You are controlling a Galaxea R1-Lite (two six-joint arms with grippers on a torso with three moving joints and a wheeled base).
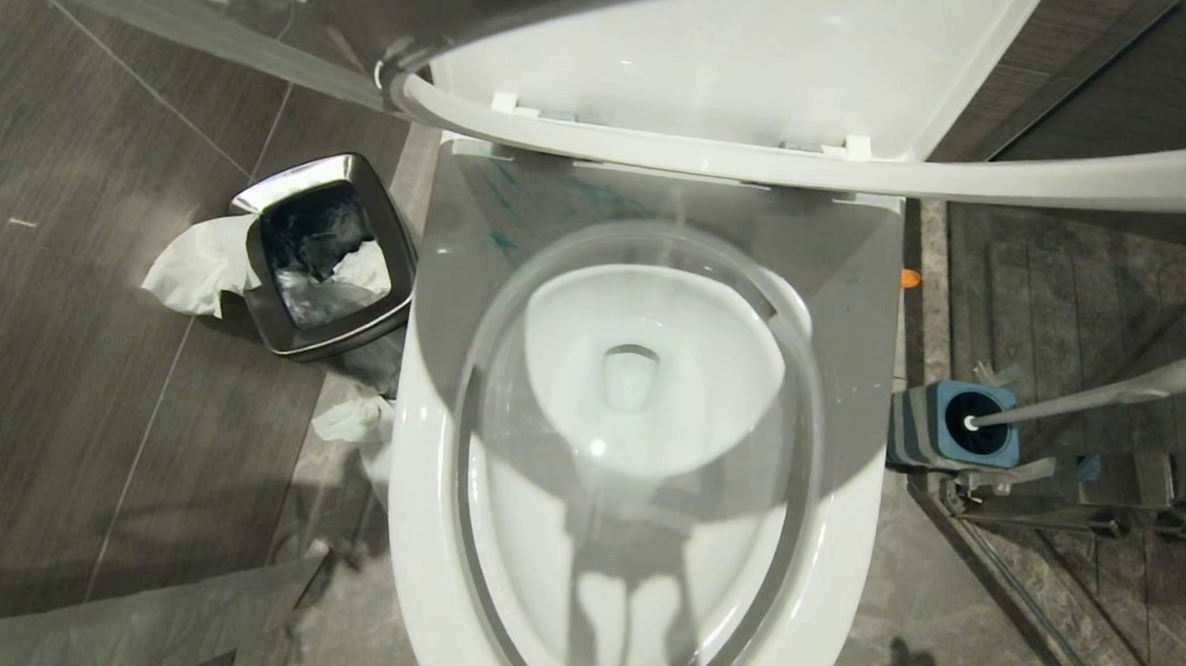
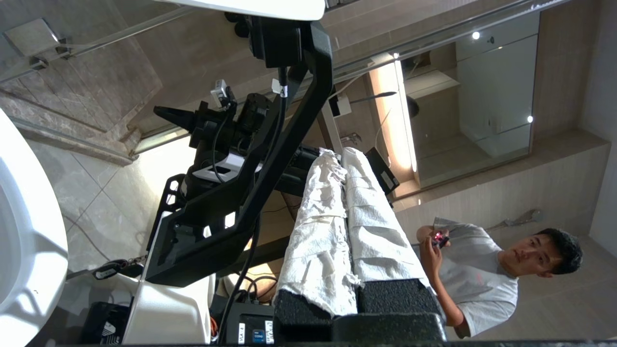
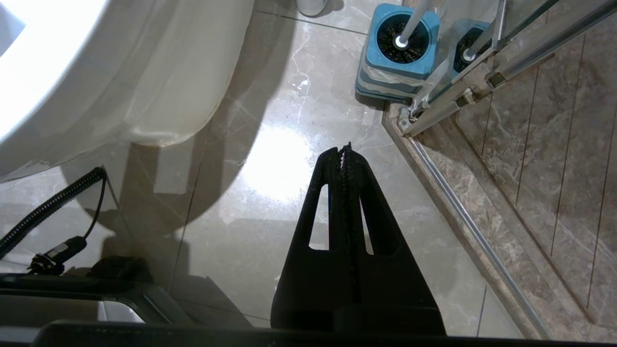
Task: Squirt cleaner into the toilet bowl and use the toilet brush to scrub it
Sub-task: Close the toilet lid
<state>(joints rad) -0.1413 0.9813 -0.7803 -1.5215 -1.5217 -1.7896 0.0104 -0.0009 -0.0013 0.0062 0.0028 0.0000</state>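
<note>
The toilet brush (image 3: 409,26) is standing in its blue holder (image 3: 397,58) on the floor, ahead of the clenched, empty right end effector (image 3: 344,154), handle leaning away from the toilet bowl (image 1: 631,375); the left end effector (image 2: 344,159) is clenched too, farther off.

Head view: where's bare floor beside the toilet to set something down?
Bare: the floor between the toilet bowl and the shower track. Crowded: tissue between bin and bowl, and the brush holder corner.
</note>
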